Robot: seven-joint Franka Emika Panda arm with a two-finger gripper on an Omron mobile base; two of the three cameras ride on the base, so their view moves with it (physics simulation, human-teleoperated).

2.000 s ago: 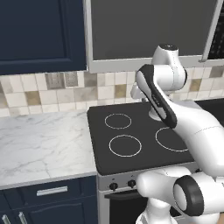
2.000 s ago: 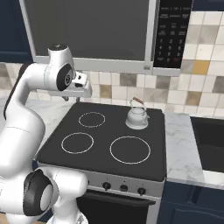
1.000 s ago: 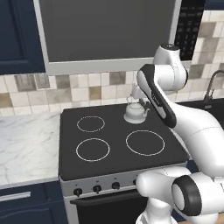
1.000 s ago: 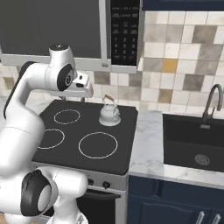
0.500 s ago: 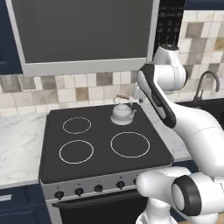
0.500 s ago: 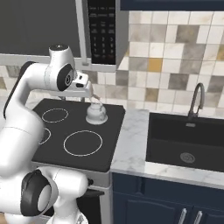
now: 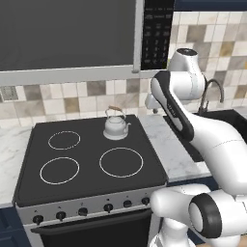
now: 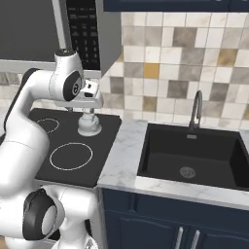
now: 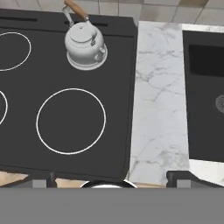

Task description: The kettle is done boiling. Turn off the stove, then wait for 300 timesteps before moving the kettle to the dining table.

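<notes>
Kettle on the stove, upper centre; claw wide open, empty: lifting it before the knobs are turned risks skipping shut-off.

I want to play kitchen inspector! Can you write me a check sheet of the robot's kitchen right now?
Surface: black stove with four white rings, marble counter to its right.
Job's things: kettle stands upright on the back right ring, brown handle up; stove knobs sit in a row along the front.
Clutter: nothing seen.
Grippers: gripper open, high above the stove's front edge, holding nothing, apart from the kettle.
Cables: nothing seen.
Surroundings: black sink with a curved tap right of the counter, microwave above the stove, tiled wall behind.
</notes>
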